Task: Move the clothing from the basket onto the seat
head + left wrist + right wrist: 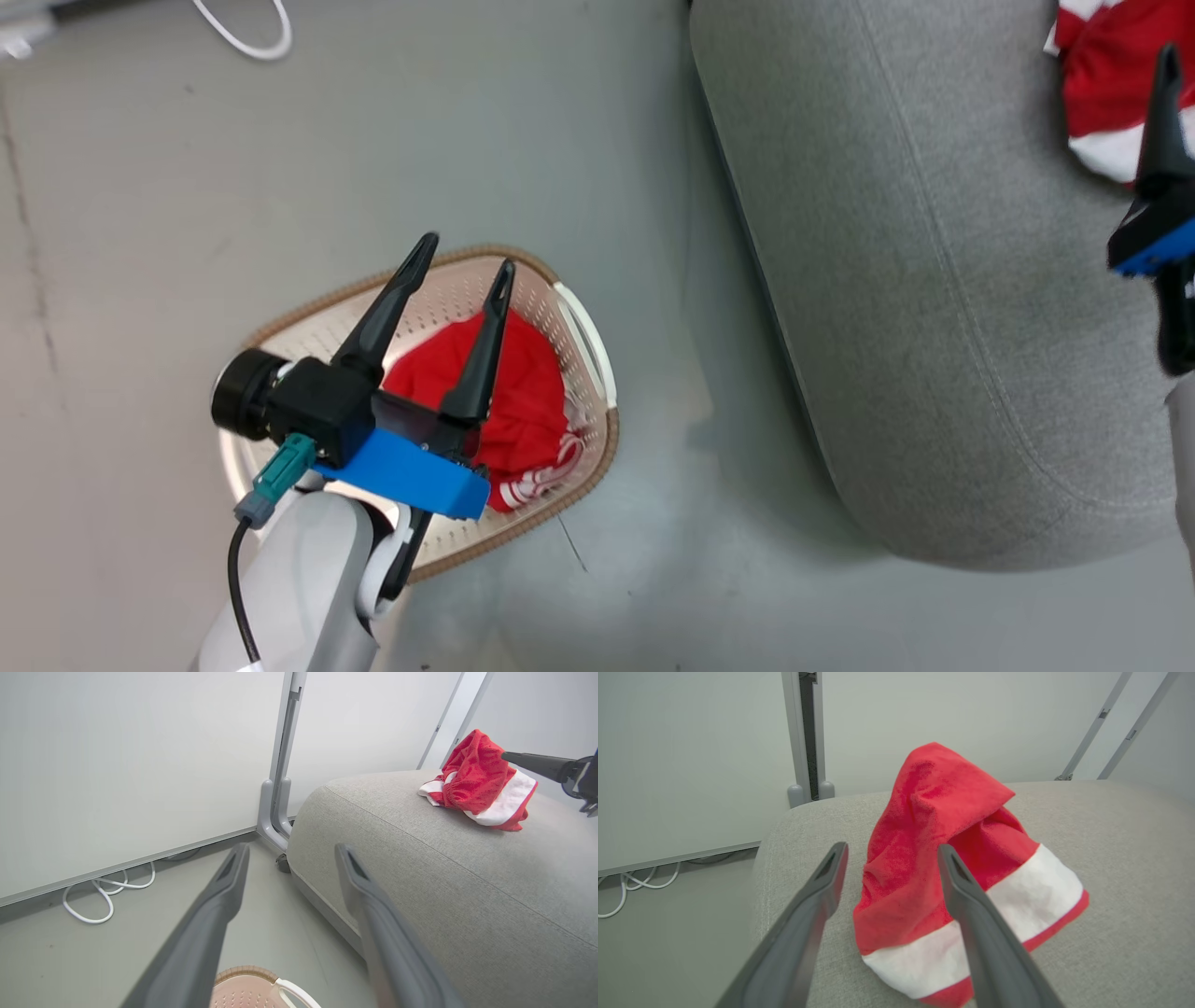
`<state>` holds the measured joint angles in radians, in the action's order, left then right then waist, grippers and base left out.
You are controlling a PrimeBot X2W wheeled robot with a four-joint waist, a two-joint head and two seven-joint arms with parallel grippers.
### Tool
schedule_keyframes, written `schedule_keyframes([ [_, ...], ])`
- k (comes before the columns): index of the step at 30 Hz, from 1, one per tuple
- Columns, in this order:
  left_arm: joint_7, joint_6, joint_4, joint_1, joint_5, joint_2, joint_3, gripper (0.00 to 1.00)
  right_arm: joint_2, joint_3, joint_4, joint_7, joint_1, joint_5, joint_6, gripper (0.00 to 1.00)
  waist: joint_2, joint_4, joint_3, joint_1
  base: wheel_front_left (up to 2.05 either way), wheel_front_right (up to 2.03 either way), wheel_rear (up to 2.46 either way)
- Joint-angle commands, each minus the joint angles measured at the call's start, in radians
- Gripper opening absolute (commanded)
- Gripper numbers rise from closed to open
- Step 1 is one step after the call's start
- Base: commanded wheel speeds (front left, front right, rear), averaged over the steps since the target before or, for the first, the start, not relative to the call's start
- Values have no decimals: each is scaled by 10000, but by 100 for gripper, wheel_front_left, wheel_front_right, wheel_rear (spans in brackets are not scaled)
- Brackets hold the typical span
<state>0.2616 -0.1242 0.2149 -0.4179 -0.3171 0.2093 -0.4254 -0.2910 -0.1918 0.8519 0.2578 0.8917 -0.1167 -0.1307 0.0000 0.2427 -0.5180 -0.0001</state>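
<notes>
Left gripper (467, 252) and pale forearm hide much of basket (611, 439) and part of red garment (527, 401) inside. Head view's right edge cuts right gripper (1165, 112) to 1 finger; top corner crops other garment (1102, 65) on seat (934, 280).

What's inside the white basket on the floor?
One red garment with white stripes lies crumpled in the basket. The open left gripper above it hides part of it, and whatever lies beneath the cloth is covered.
</notes>
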Motion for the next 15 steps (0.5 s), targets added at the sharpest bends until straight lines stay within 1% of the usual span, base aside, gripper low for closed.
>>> schedule_keyframes([
  [1, 47, -53, 137, 215, -29, -125, 203, 100, 30, 109, -170, 25, -400, -59, -1, 100, 0, -464, 946, 1, 0, 0, 0],
  [4, 48, -65, 427, 611, -78, -502, 579, 100, 148, 275, -570, 19, -1215, -167, -1, 100, 0, -754, 1636, 1, 0, 0, 0],
  [7, 49, -76, 666, 1020, -92, -756, 937, 100, 337, 519, -1045, -44, -1971, -286, -1, 100, 0, -989, 2322, 1, 0, 0, 0],
  [11, 49, -64, 871, 1622, -74, -965, 1385, 100, 606, 850, -1872, -88, -3020, -290, -1, 100, 0, -1255, 3182, 1, 0, 0, 0],
  [15, 50, -66, 1037, 2141, -78, -1083, 1921, 100, 1038, 1143, -2835, -44, -4142, -394, -1, 100, 0, -1519, 3862, 1, 0, 0, 0],
])
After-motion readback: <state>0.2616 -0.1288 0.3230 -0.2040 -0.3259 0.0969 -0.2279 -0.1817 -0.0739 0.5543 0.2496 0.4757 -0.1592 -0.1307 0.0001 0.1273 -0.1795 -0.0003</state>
